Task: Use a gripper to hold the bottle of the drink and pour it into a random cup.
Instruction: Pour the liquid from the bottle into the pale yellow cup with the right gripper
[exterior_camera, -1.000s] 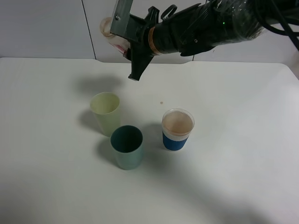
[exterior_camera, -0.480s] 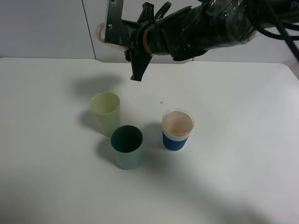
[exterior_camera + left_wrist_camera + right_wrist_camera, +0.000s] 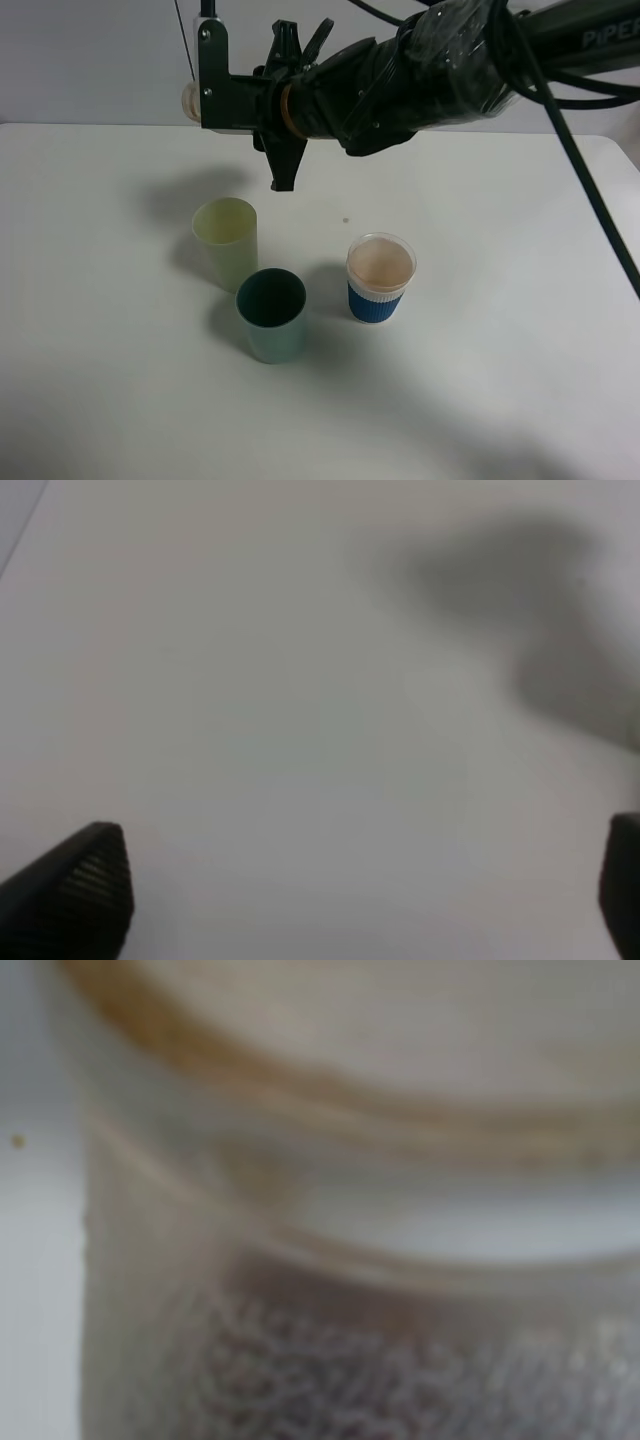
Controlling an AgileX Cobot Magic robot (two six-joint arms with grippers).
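Observation:
My right gripper point(image 3: 212, 95) reaches across from the right and hangs high over the back left of the table, shut on the bottle point(image 3: 187, 99). Only a pale rounded edge of the bottle shows past the gripper's black plate. In the right wrist view the bottle point(image 3: 350, 1210) fills the frame as a blur of clear plastic with a wide rim. The pale yellow-green cup point(image 3: 227, 240) stands upright below and slightly left of the gripper. My left gripper point(image 3: 360, 900) is open over bare white table, holding nothing, and does not show in the exterior high view.
A dark teal-green tumbler point(image 3: 271, 312) stands just in front of the pale cup. A blue-sleeved clear cup point(image 3: 380, 277) with brownish liquid stands to their right. A small speck point(image 3: 346, 220) lies on the white table point(image 3: 520, 300).
My right gripper has carried the bottle to the left and turned about its wrist. The cups have not moved.

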